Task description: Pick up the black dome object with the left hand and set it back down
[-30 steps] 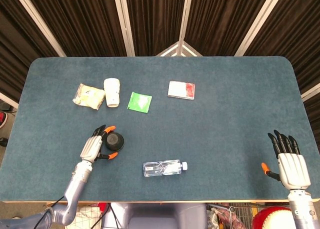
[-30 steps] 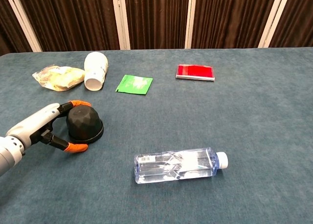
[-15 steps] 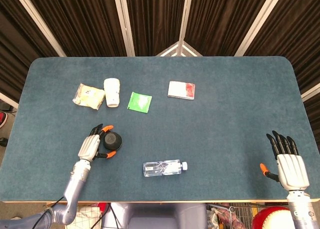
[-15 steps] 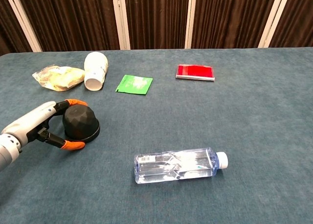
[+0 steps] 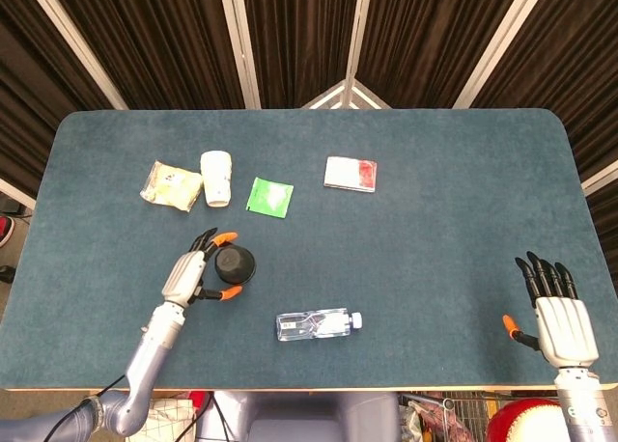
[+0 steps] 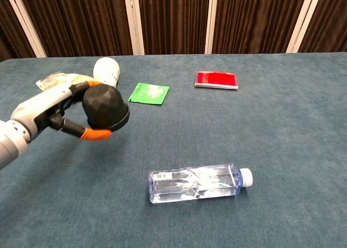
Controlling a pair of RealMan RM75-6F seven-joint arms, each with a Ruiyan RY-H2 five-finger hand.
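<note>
The black dome object is lifted off the blue table, tilted, and held by my left hand. Orange fingertips wrap it from above and below. In the chest view it hangs in front of the white cup and the yellow packet. My right hand hovers above the table's near right corner with its fingers spread and nothing in it; it shows only in the head view.
A clear water bottle lies on its side just right of my left hand. Further back lie a yellow snack packet, a white cup, a green sachet and a red-and-white pack.
My left hand has raised the dome off the table and carried it up and slightly right. The right hand stays where it was.
</note>
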